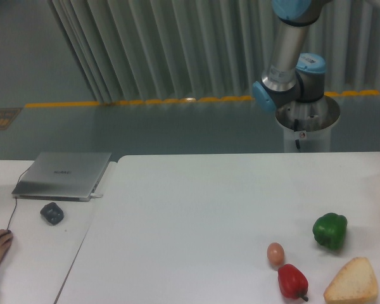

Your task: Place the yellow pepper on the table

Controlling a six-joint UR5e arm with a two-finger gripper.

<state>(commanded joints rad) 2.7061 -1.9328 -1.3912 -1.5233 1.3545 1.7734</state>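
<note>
Camera view, table (196,209), green pepper (330,230), laptop (63,174)

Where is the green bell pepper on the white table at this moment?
The glossy green bell pepper sits near the right edge of the large white table, just behind the wedge of bread and right of the brown egg.

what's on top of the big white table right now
At its near right: a green pepper, an egg, a red pepper and a piece of bread. The rest of the table shows bare. No yellow pepper or gripper is in view.
</note>
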